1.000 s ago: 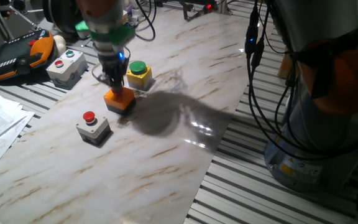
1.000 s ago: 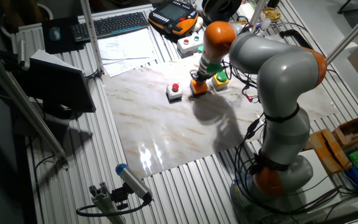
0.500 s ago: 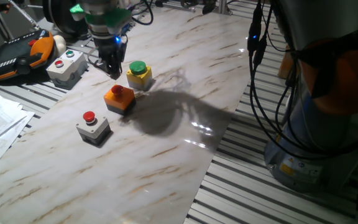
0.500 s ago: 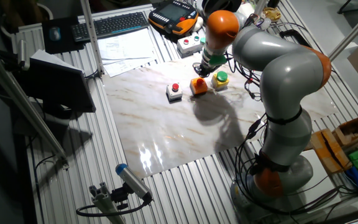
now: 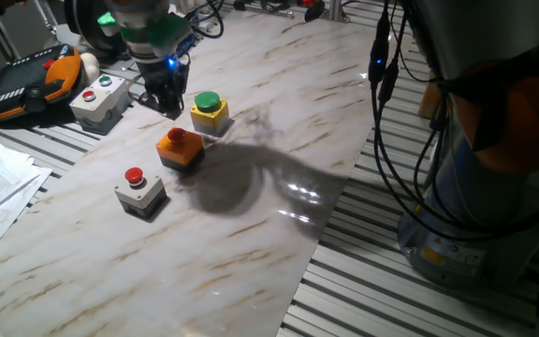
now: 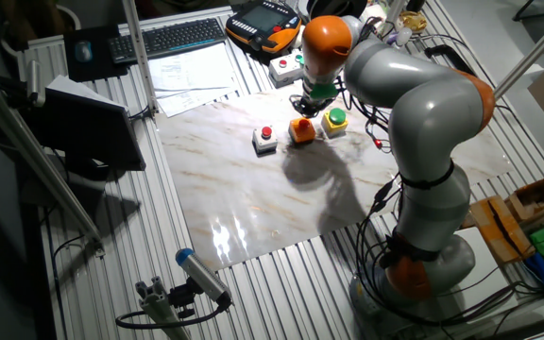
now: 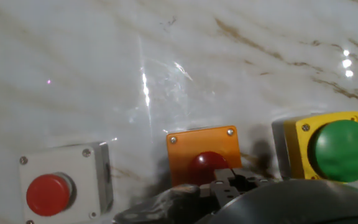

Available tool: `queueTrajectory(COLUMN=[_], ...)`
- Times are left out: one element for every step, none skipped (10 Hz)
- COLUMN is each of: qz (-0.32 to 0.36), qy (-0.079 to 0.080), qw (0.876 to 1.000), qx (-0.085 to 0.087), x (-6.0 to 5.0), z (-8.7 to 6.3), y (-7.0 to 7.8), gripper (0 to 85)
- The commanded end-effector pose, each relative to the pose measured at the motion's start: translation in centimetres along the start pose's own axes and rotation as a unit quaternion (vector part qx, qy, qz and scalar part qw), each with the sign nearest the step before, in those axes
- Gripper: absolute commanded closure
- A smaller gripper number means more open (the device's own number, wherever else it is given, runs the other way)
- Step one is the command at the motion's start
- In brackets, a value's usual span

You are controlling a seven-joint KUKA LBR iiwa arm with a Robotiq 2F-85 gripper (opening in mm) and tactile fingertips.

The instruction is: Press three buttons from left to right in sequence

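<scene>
One fixed view shows the three buttons in a diagonal row on the marble-patterned table [image 5: 251, 243]: the grey box with a red cap [image 5: 139, 190] at the near left, the orange box with a red cap [image 5: 180, 148] in the middle, and the yellow box with a green cap [image 5: 209, 110] at the far right. The tool [image 5: 164, 96] hangs above the table, just behind the orange box and beside the yellow one, touching none of them. The other fixed view gives the same order, grey box [image 6: 265, 139], orange box [image 6: 301, 129], yellow box [image 6: 334, 120], with the arm bent over the row. In the hand view the orange box [image 7: 204, 155] lies directly ahead of the tool's dark fingertips [image 7: 232, 185], the green cap [image 7: 341, 151] to the right and the grey box's red cap [image 7: 47, 193] to the left. The tool is closed, with nothing between the fingertips. No cap looks visibly depressed, so what has been pressed cannot be read from the buttons themselves. Judged from the tool's position between middle and right, the green-capped button is probably the remaining press.
</scene>
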State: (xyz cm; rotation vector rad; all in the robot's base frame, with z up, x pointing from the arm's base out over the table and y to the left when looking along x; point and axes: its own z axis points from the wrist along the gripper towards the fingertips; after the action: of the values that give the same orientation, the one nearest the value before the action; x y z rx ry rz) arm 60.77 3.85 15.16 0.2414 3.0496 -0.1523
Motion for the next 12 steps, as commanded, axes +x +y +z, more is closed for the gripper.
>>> queueTrajectory(qz=[0.009,-0.018,-0.046,-0.066,-0.073,-0.081,-0.084,-0.084,-0.081,-0.076,-0.066,-0.059], qy=[-0.011,-0.015,0.000,0.009,0.012,0.008,0.011,0.014,0.017,0.016,0.015,0.012], qw=[1.000,1.000,0.997,0.994,0.993,0.993,0.993,0.994,0.994,0.995,0.996,0.996], qx=[-0.001,-0.018,-0.065,-0.088,-0.096,-0.085,-0.078,-0.071,-0.068,-0.062,-0.062,-0.061], x=[0.0,0.0,0.0,0.0,0.0,-0.1,-0.4,-0.6,-0.7,-0.6,-0.2,0.4], z=[0.0,0.0,0.0,0.0,0.0,-0.2,-0.7,-1.3,-1.8,-2.0,-1.9,-1.8], y=[0.0,0.0,0.0,0.0,0.0,0.6,1.6,2.7,4.4,5.9,7.4,8.8], gripper=[84.3,84.3,84.3,84.3,84.3,84.3,84.3,84.3,84.3,84.3,84.3,84.3])
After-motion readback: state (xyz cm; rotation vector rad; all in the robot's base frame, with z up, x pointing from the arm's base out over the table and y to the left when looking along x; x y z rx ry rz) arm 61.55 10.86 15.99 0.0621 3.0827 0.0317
